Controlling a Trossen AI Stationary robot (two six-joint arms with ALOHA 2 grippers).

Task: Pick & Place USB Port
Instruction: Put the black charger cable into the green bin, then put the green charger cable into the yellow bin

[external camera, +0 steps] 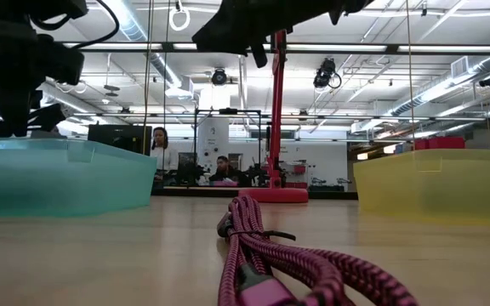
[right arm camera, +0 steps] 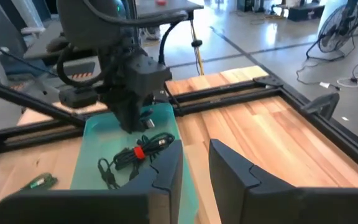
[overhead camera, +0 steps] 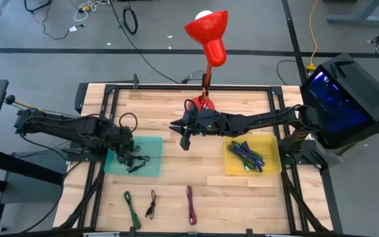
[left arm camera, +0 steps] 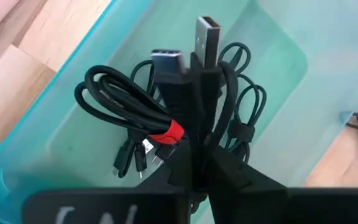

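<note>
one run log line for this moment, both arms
left gripper: shut on black usb cable over teal bin | right gripper: open, empty, mid-table | magenta cable: on table

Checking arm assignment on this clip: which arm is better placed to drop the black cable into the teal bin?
Left. The left gripper is shut on the black cable right above the teal bin; the right gripper hangs open over bare table.

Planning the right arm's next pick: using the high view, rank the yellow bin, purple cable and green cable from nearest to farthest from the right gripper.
1. Yellow bin, to the right of the right gripper.
2. Purple cable, near the front edge.
3. Green cable, front left.
</note>
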